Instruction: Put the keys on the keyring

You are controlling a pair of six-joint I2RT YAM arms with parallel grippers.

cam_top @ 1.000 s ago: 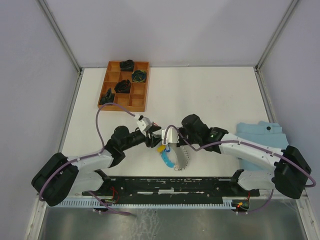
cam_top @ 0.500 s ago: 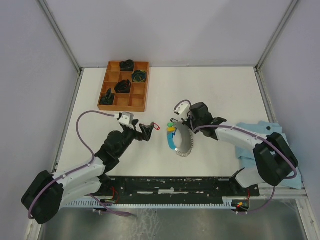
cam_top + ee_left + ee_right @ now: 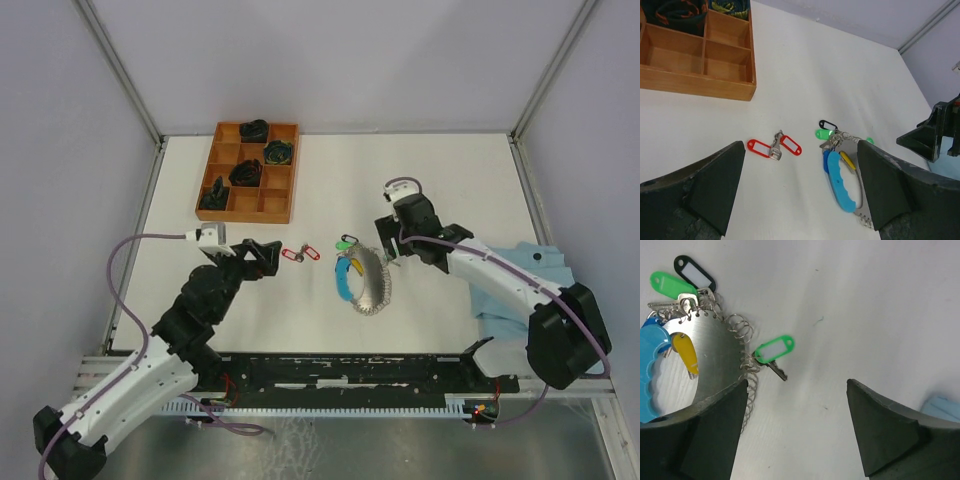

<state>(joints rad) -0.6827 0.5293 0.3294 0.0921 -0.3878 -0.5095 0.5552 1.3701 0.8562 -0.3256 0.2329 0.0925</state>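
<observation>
- The keyring (image 3: 368, 287) is seen lying flat on the white table (image 3: 450, 180), near the middle and closest to the arm bases. Its blue sleeve (image 3: 343, 283) is turned toward the left arm.
- Green, black and yellow tags are already gathered at the ring's far end, and one more green tag (image 3: 774, 349) hangs off its right edge.
- The red-tagged keys (image 3: 300, 254) are found loose on the table, just beyond and left of the ring and clear of it. They lie between the ring and the left gripper (image 3: 275, 258).
- The step in hand is judged to be picking up this red pair. The small metal part between the two tags should be pinched, not a floppy tag, so that its hole can be presented squarely to the ring.
- The ring would best be pinned or lifted by the other arm close to its opening, or it may slide.
- The left arm is stretched forward. Its jaws are spread wide facing the red pair, and nothing is held.
- The right gripper (image 3: 388, 248) is angled down at the ring's right side, jaws wide apart and empty.
- Farthest off, a wooden tray (image 3: 246, 214) is left untouched.
</observation>
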